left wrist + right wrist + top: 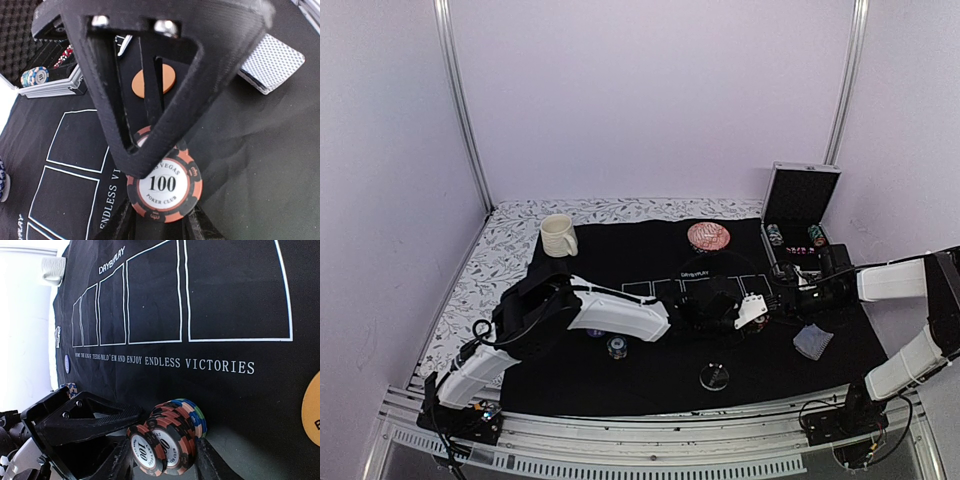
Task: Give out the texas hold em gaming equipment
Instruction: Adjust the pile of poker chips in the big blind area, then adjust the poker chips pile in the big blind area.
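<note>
We judge the step in hand to be a hand-over of chips between the arms, above the right part of the black felt mat with white printed card boxes (pixel 650 375). The stack of orange-and-black striped poker chips marked 100 (pixel 165 440), with a few blue and green ones behind, stands on edge where the two pincers meet. The left gripper (pixel 165 212) is closed on it: its two black fingers press the front chip's rim from either side. The right gripper (pixel 165 462) has a finger on each side of the same stack, close against it, but we cannot tell whether it clamps the chips or merely brackets them. Nor can we tell which arm gives and which takes.

As we see it, the next move calls for one firm grip before the other lets go; otherwise the loose chips may fan out and drop. The stack then wants carrying to a player's place on the mat. The deck of grey-blue-backed playing cards (pixel 813 342) lies near the mat's right edge, the flat orange round disc (pixel 169 81) beyond the grippers, and the clear round disc (pixel 714 377) near the front.
</note>
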`<state>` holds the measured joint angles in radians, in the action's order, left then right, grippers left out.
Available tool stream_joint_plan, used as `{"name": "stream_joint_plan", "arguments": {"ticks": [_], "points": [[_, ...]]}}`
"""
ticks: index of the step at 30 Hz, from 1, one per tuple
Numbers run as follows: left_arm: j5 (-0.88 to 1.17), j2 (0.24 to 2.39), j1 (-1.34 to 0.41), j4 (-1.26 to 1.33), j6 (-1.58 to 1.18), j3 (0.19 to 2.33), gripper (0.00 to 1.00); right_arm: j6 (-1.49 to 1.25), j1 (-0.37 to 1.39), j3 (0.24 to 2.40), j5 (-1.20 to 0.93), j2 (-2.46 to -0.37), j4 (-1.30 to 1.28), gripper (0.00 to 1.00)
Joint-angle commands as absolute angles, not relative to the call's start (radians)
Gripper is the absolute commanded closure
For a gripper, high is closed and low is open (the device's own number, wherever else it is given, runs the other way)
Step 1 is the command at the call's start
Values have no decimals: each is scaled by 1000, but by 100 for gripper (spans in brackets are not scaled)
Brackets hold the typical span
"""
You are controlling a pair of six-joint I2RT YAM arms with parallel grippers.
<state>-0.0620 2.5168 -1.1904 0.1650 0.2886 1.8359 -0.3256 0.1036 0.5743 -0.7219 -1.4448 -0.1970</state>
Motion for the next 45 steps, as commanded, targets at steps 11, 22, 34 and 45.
{"name": "stream_joint_plan", "arguments": {"ticks": [11,22,34,45], "points": [[-89,2538,-1199,161,291,1873,65,-332,129,568,-725,-1428,-204,64],[-84,2523,-1198,163,293,1845,61,-281,140,656,-598,-1373,-350,55],[-57,2417,-1198,191,301,1738,38,-229,138,736,-492,-1341,-466,18],[10,2114,-1198,210,302,1501,14,-181,161,854,-363,-1366,-594,1]]}}
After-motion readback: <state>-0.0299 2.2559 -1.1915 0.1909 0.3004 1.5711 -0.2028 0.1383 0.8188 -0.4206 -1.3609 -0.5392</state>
